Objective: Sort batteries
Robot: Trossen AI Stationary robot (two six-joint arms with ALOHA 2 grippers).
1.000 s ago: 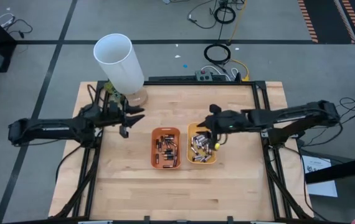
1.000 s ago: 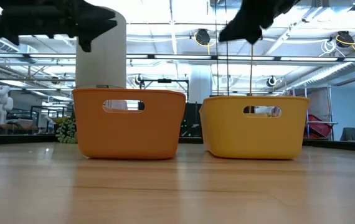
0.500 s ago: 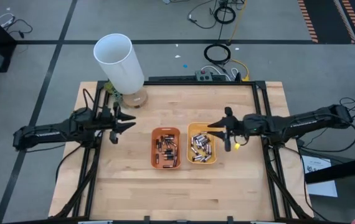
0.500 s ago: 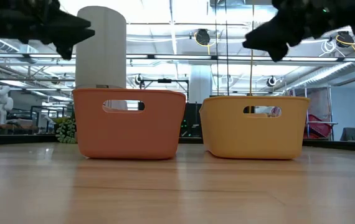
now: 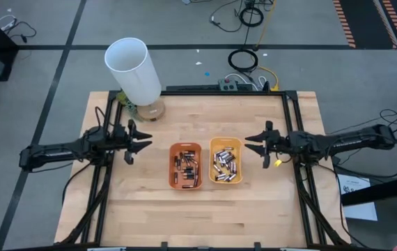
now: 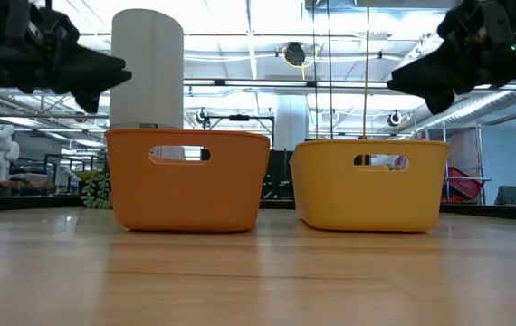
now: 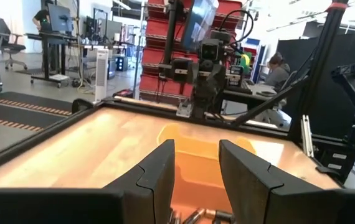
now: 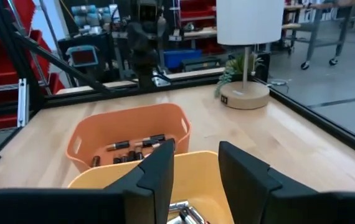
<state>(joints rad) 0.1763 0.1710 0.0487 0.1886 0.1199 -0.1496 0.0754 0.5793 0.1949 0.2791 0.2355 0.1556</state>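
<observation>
Hovering apart-fingered, empty: left gripper (image 5: 141, 142), right gripper (image 5: 253, 142), beside trays (image 5: 185, 183).

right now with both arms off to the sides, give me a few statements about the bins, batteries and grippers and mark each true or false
1. The orange bin sits beside the yellow bin near the table's middle. True.
2. The orange bin holds mostly silvery batteries. False: its dark batteries are mostly black; the silvery batteries lie in the yellow bin.
3. The left gripper is empty, fingers apart, off to the orange bin's outer side. True.
4. The right gripper is down inside the yellow bin. False: it hangs outside it, above rim height in the low view, jaws apart and empty.
5. The white tube lies tipped over between the bins. False: it stands on its base near the table's far edge.
</observation>
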